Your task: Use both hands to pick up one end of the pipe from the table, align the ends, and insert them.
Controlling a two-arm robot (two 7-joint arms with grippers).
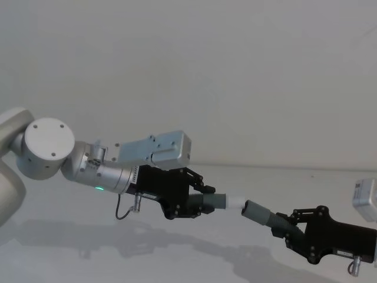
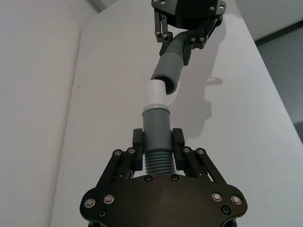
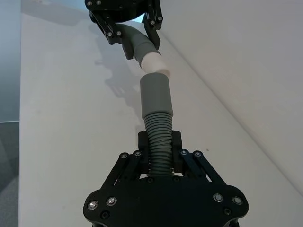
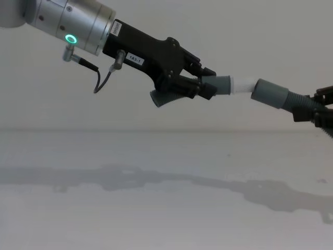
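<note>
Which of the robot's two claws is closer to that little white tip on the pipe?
Left. The left gripper holds the shorter piece just behind its white tip. The right gripper grips the longer piece on its ribbed part, farther back beyond the grey socket.

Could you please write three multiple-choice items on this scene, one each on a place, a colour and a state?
1. Where are the two pipe pieces?
A. Lying on the table
B. Held in the air above the table
C. Stacked in a box

2. What colour is the plug tip?
A. White
B. Red
C. Black

3. How do the ends stand?
A. Fully inserted
B. Far apart
C. Meeting at the socket mouth, at a slight angle

Answers: B, the left gripper and right gripper hold the pieces above the table. A, the tip is white. C, the tip meets the socket, with most of it still showing.
</note>
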